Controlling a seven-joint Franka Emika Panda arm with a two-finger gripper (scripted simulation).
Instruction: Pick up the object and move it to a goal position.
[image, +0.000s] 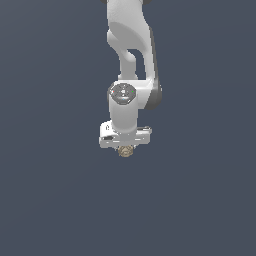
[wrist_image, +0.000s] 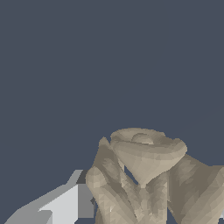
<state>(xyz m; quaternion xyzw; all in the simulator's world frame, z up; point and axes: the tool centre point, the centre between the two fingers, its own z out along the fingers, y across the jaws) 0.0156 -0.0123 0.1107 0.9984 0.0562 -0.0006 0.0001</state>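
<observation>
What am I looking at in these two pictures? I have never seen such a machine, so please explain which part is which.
These are simulator renders of one white jointed robot arm. The exterior view shows it from outside, reaching down over a plain dark grey-blue surface. At its end is the claw, with a tiny tan-beige lumpy object right under it. The wrist view comes from a camera on the arm itself, so the same object looks huge, beside one pale grey finger. Whether the claw is gripping it is unclear.

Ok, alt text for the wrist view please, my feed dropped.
A tan lumpy object fills the lower part of the frame, right beside one pale gripper finger. Behind it there is only plain dark blue-grey background.
</observation>
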